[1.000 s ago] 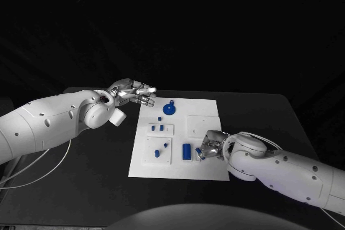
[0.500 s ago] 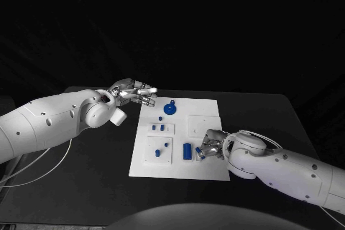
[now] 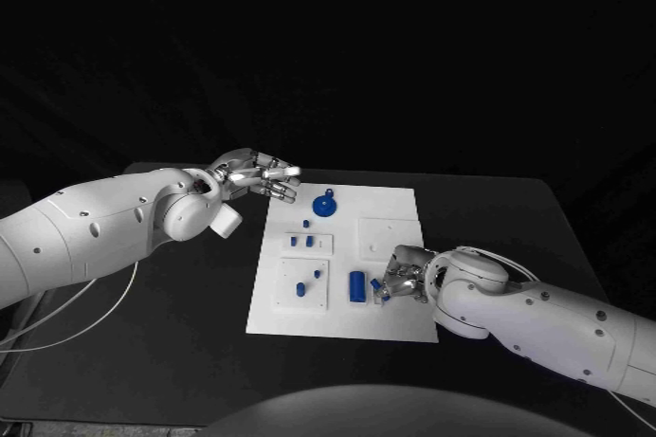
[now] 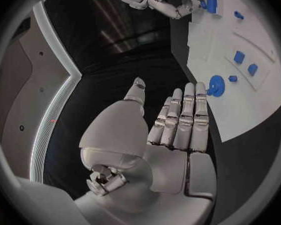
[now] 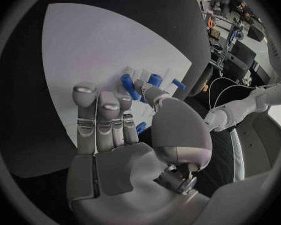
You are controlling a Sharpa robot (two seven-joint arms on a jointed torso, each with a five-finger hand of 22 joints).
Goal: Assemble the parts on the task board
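Board [image 3: 390,212]: a white rectangular plate in the middle of the black table [image 3: 519,228], with raised white blocks on it and small blue parts scattered over its left and middle. A round blue disc [image 3: 324,207] with a small tab sits near the far edge. Two little blue pieces [image 3: 300,241] stand in a strip below it, and two more, a peg [image 3: 300,289] among them, in a square block nearer the robot. A taller blue cylinder [image 3: 355,285] lies just right of that block.

Right hand [image 3: 402,275] hovers over the board's near right part beside the cylinder; its thumb and fingers close on a small blue part [image 5: 129,86].

Left hand [image 3: 256,176] hovers off the board's far left corner, near the disc, fingers loosely extended and holding nothing.
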